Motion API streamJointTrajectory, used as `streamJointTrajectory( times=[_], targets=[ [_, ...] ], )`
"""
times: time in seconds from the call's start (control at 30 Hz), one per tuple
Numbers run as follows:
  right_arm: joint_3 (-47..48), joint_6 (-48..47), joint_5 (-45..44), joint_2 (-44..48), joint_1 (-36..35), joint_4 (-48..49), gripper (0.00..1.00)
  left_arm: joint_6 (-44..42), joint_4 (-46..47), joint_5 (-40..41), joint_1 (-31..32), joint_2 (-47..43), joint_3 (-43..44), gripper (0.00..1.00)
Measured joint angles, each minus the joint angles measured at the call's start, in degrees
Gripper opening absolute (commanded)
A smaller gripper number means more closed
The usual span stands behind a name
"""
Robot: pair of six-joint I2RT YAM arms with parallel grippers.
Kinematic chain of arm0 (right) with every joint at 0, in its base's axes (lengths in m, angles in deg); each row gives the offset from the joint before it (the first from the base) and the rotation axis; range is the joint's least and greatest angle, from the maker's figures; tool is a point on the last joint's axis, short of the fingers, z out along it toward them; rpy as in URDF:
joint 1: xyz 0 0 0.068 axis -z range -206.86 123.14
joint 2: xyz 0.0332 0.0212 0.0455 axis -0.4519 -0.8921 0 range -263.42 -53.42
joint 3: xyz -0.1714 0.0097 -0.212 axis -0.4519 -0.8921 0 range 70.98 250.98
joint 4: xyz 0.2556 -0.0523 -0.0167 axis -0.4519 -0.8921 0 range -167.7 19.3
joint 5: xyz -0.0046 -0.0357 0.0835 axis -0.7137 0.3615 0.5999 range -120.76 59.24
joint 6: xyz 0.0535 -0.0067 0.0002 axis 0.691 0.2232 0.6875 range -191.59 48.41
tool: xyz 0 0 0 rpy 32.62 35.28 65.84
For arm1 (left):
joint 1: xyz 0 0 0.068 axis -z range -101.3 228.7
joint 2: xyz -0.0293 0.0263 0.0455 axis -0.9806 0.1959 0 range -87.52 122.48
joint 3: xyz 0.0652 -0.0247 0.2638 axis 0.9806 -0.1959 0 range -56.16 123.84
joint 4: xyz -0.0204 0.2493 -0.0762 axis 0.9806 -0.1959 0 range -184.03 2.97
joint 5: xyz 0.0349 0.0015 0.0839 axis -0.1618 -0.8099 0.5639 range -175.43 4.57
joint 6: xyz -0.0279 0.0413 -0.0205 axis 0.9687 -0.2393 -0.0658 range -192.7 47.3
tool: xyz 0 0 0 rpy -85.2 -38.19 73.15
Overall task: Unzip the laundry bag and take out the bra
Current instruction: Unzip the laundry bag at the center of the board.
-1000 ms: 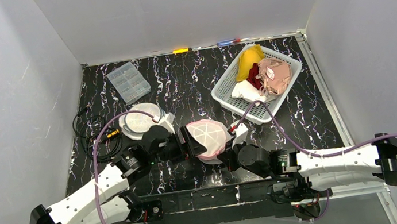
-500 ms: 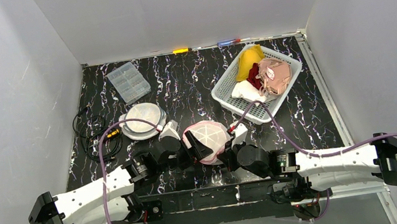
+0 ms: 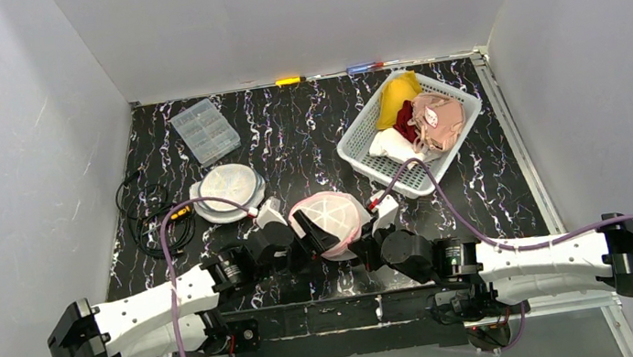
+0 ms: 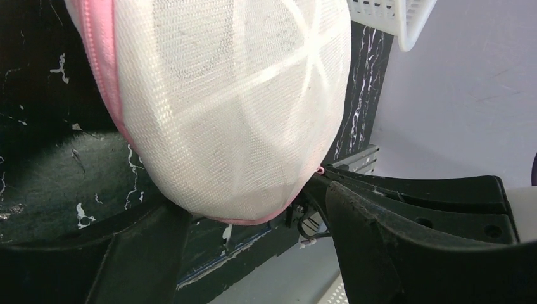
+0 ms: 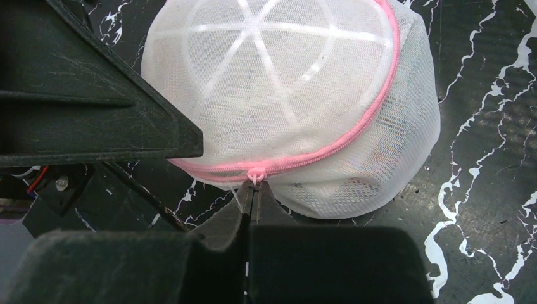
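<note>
Laundry bag (image 3: 330, 221) on table (image 3: 307, 133), near front edge, zipped. Right gripper (image 5: 255, 187) clamped on zipper pull (image 5: 255, 175), set for unzip. Left gripper (image 4: 250, 206) spread, straddling bag, apparently as brace. Bra not discernible.

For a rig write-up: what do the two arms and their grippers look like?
The left arm and right arm have white shells dotted with holes, black joints and black boxy elbows. A purple cable loops along each. The left gripper and right gripper are black with wedge-shaped jaws.

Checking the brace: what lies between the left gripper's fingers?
The white mesh laundry bag fills the gap inside the open left gripper, shown in the left wrist view.
</note>
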State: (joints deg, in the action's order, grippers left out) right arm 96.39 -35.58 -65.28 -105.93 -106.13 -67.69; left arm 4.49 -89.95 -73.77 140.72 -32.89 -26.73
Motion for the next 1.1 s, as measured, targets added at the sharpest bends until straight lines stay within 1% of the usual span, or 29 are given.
streamJointTrajectory(
  times=[0.2,0.4,0.47,0.6,0.77,0.8,0.87,0.9,1.1],
  targets=[
    [0.0,0.2,0.1,0.1,0.0,0.0,0.01,4.9,-1.0,0.5,1.5,-1.5,-0.2,0.7],
    [0.0,0.4,1.5,-0.9,0.0,0.5,0.01,9.0,-1.4,2.0,3.2,-1.2,-1.1,0.58],
    [0.0,0.5,2.1,-1.4,0.0,0.7,0.01,9.8,-1.5,2.7,3.3,-0.5,-1.1,0.52],
    [0.0,0.6,3.1,-1.5,0.0,1.1,0.01,10.3,-2.5,3.9,3.3,0.8,-1.1,0.36],
    [0.0,0.6,3.3,-1.0,-0.3,0.8,0.01,9.2,-5.0,5.8,3.3,1.0,-0.4,0.21],
    [0.0,0.6,3.3,-0.7,-0.3,0.6,0.01,8.8,-5.6,6.1,3.3,1.3,0.2,0.17],
    [0.0,0.6,3.3,-0.3,-0.3,0.3,0.01,7.8,-6.6,6.7,3.2,2.1,1.6,0.03],
    [0.0,0.6,3.3,-0.1,-0.3,0.1,0.01,7.3,-7.0,7.0,3.2,2.5,2.4,0.0],
    [0.3,0.6,1.8,1.1,-0.3,-2.3,0.01,3.0,-9.6,8.5,2.4,3.0,5.4,0.0]
  ],
)
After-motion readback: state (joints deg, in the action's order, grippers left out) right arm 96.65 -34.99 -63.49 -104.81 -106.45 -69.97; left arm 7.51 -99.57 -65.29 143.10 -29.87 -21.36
